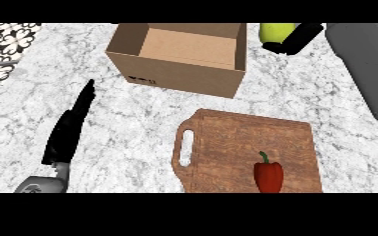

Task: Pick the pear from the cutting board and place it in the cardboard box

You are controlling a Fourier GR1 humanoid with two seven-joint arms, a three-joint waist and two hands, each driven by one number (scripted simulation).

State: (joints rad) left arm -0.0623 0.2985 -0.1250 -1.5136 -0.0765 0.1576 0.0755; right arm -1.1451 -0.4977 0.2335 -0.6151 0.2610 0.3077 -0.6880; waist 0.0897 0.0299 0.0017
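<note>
My left hand [70,125] lies at the left side of the marble counter [133,130], its black fingers straight and pressed together, pointing up and slightly right, grasping nothing; the grey wrist shows at the lower left edge of the view. At the far left edge sits a patch of black-and-white patterned surface [18,37]. Right of my left hand, toward the back of the counter, stands the cardboard box [181,72], open at the top with its brown inside bare to view, turned at a slight angle. In front of it and to the right lies the wooden cutting board [236,145], its handle slot on the left side, well apart from the box. On the board's lower right part rests a red bell pepper [269,175] with a green stem. At the upper right, just beyond the box's right wall, my right hand [295,40] has its black fingers curled round the yellow-green pear [275,30], which is held beside the box, not inside it. My grey right forearm [358,60] runs down along the right edge of the view.
</note>
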